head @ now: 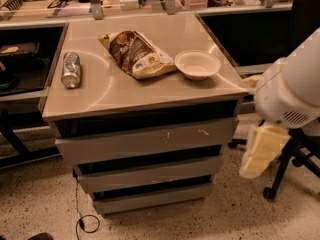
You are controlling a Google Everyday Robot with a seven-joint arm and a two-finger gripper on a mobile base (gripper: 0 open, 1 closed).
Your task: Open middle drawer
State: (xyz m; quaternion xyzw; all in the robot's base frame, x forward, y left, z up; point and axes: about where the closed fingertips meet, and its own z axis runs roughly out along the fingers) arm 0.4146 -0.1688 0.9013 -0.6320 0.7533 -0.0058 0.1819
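Speckled floor [40,199] is seen below; the middle drawer [145,173] is shut, the gripper [262,151] held at its two o'clock, apart from it and presumably staged for approach. It is spread.

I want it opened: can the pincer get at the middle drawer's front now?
Likely yes: the pincer hangs just right of the cabinet, above the level of the middle drawer, and nothing stands before that drawer's front.

Three grey drawers are being counted: top drawer [145,141], middle drawer [150,173], bottom drawer [150,199]. One can [71,70], one snack bag [136,54] and one bowl [197,64] are being counted. One gripper [262,151] is being seen at the right, beside the drawers.
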